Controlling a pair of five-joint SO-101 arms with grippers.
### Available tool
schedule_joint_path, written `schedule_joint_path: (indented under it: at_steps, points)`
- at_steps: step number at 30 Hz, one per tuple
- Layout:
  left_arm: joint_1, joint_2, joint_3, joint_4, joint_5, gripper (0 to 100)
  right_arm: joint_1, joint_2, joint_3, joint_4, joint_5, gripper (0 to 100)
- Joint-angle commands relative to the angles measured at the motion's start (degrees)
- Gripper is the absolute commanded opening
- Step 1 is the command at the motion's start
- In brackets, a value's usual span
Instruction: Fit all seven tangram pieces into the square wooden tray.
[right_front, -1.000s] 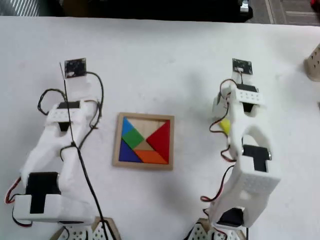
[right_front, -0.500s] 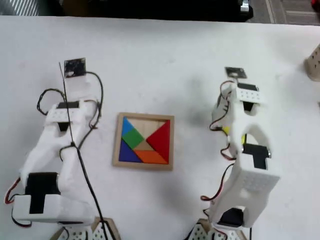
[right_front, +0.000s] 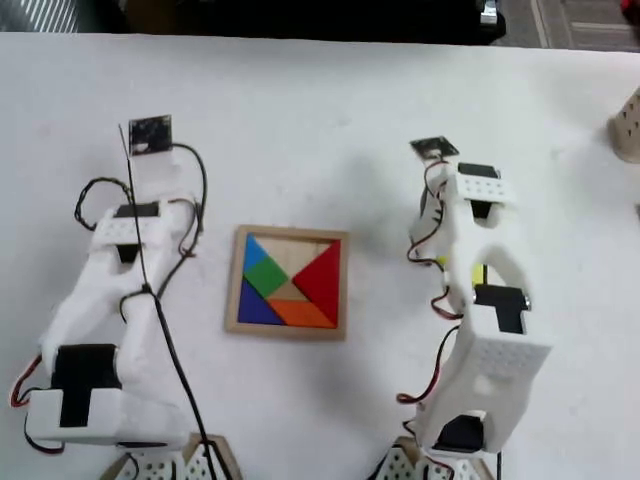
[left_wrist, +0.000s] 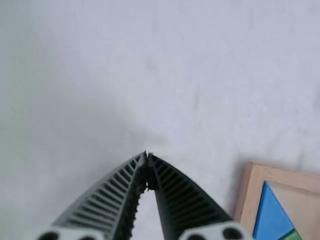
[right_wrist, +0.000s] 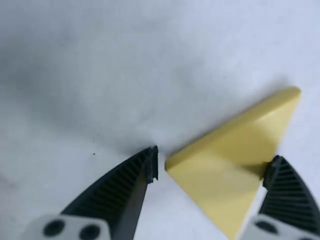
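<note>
Jaws apart, the right gripper (right_wrist: 214, 160) straddled the yellow triangle (right_wrist: 233, 167), likely needing a squeeze next; the left gripper (left_wrist: 146, 159) sat pinched together.

From above, my right arm (right_front: 487, 330) covered most of the yellow triangle (right_front: 479, 273). At my right wrist, one of its sides sat beside a finger (right_wrist: 285, 195) of my right tool (right_wrist: 212, 165). My left wrist view's edge cut off the wooden tray (left_wrist: 248, 192) and its blue piece (left_wrist: 270, 215). A beige object (right_front: 628, 125) was cropped and unidentifiable.
</note>
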Motion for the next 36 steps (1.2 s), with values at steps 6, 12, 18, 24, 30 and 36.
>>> schedule_joint_path:
  at_steps: [6,12,18,24,30,36]
  points:
    - [-1.36,-2.68,0.35,-2.2,-0.53,2,-2.07,-0.57,1.05,3.03,5.01,33.4]
    - [-2.95,-2.68,-0.18,-2.29,-0.53,2,-2.33,-9.71,11.69,-4.7,4.84,33.4]
    - [-2.59,-2.68,-0.18,-2.2,-0.53,2,-2.07,-15.52,19.16,-9.01,4.84,33.4]
    - [-2.59,-2.68,-0.09,-2.2,-0.53,2,-1.45,-14.99,18.29,-8.66,4.84,33.4]
    - [-2.51,-2.68,-0.09,-2.2,-0.53,2,-1.8,-15.43,17.93,-13.41,5.27,33.4]
    - [-2.59,-2.68,0.0,-2.2,-0.53,2,-2.59,-15.52,16.88,-13.67,5.19,33.5]
